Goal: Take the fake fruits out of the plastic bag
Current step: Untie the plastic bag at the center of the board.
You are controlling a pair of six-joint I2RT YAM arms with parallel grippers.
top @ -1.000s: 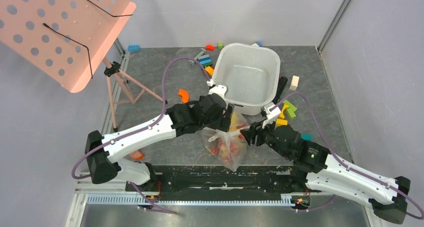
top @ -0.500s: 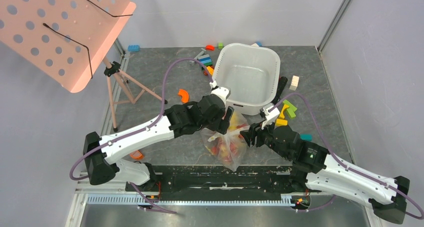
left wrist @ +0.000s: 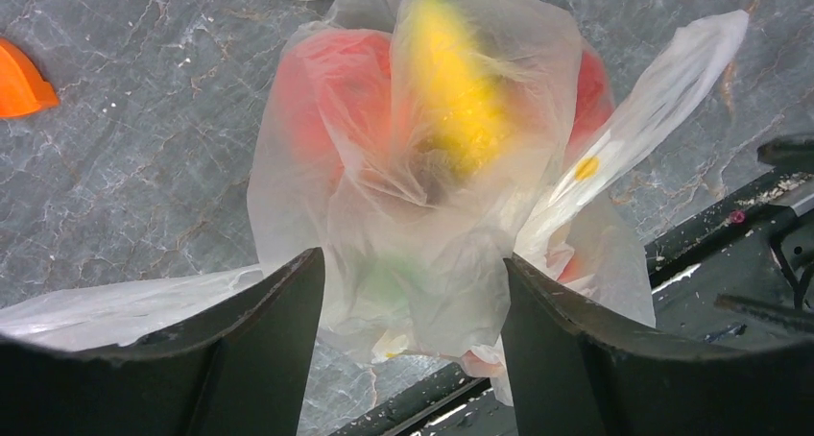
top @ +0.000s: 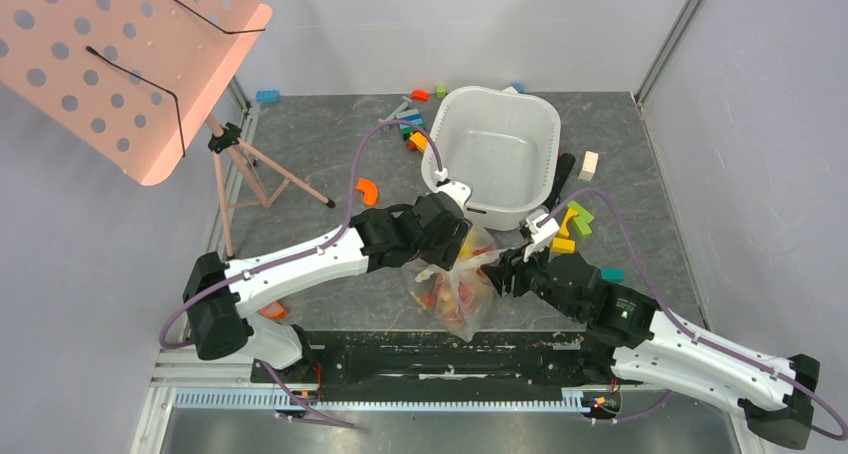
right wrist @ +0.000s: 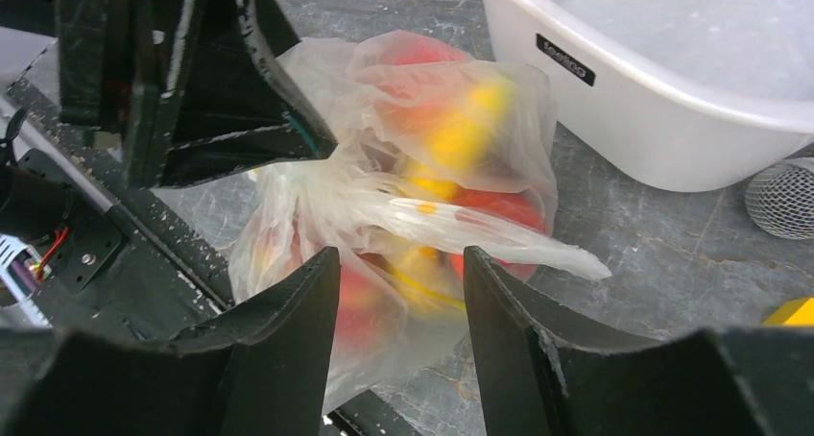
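Note:
The plastic bag (top: 455, 289) lies crumpled on the grey floor just in front of the white basin, and the fake fruits show through its film as red (left wrist: 326, 90) and yellow (left wrist: 451, 81) shapes. My left gripper (top: 462, 242) hangs over the bag's far side. In the left wrist view the left gripper (left wrist: 413, 273) is open, with the bag (left wrist: 422, 205) bulging between its fingers. My right gripper (top: 505, 272) comes in from the right. In the right wrist view the right gripper (right wrist: 398, 268) is also open and straddles the bag's (right wrist: 384, 196) lower part. One loose bag handle (right wrist: 538, 249) sticks out sideways.
The white basin (top: 497, 149) stands right behind the bag. Toy blocks lie behind it (top: 410, 124) and to its right (top: 572, 221). An orange curved piece (top: 367, 190) lies to the left. A pink perforated stand (top: 130, 64) on a tripod fills the far left. A black rail (top: 440, 349) runs along the near edge.
My left arm has turned a little over the bag and its jaws have narrowed. The right gripper has barely moved.

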